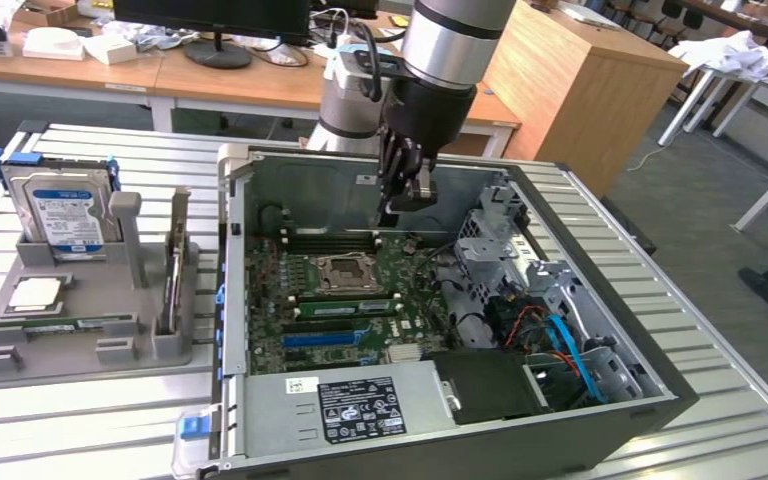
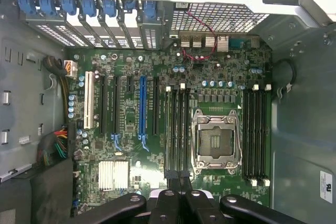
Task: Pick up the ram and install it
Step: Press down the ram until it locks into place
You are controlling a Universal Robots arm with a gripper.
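- Seemingly the install step is in hand rather than the pickup: my claw (image 1: 404,205) hangs inside the open computer case (image 1: 357,180), over the motherboard and well apart from the grey tray (image 1: 157,345) that sits on the bench (image 1: 91,440) at 9 o'clock of the case in the exterior view.
- My claw is fully together. I can make out nothing pinched between the fingertips (image 2: 169,178), and it touches nothing I can see.
- What I take for the ram (image 1: 344,307) is a green strip standing in the memory slots at 6 o'clock of the CPU socket (image 1: 344,270) in the exterior view, directly below my claw. I cannot tell whether it is pushed fully home.
- A second green stick (image 1: 71,322) lies flat in the tray.
- From the wrist, the dark slots between the socket (image 2: 216,141) and the blue slot strip (image 2: 142,106) run straight away from my fingertips, so I am lined up with them.
- As a judgement: seating calls for a square, straight-down push on the stick's top edge, with no tilt, until both end clips catch.
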